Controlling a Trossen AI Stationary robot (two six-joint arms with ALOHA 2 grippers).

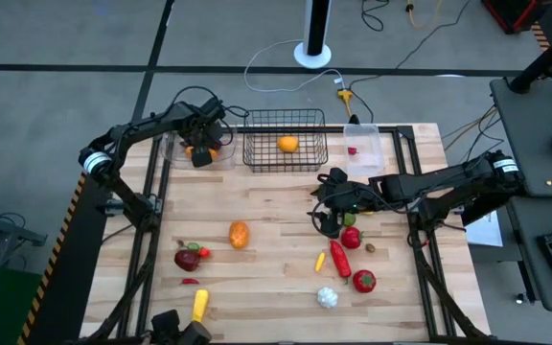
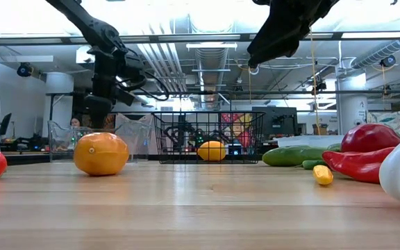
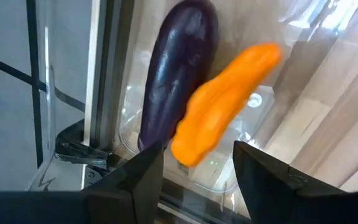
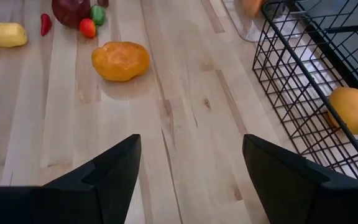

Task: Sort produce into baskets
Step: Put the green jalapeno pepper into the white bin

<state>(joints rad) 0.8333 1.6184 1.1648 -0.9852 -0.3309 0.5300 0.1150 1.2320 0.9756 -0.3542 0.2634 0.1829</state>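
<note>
My left gripper [image 3: 194, 155] is open over the clear bin [image 1: 175, 150] at the far left. In that bin lie a purple eggplant [image 3: 176, 74] and an orange carrot [image 3: 225, 93]; the carrot's near end sits between my fingers without touching them. My right gripper [image 4: 191, 155] is open and empty above the table's middle [image 1: 329, 206], near a green cucumber [image 2: 294, 155] and red peppers [image 1: 351, 237]. The black wire basket [image 1: 262, 158] holds an orange [image 1: 287, 144]. The small clear bin [image 1: 370, 153] holds a small red piece [image 1: 353, 150].
Loose produce lies on the table: an orange fruit [image 1: 239, 234], a dark red piece [image 1: 188, 257], yellow corn [image 1: 200, 305], a long red pepper [image 1: 339, 259], white garlic [image 1: 327, 298], a tomato [image 1: 364, 281]. Bare wood lies between the basket and the fruit.
</note>
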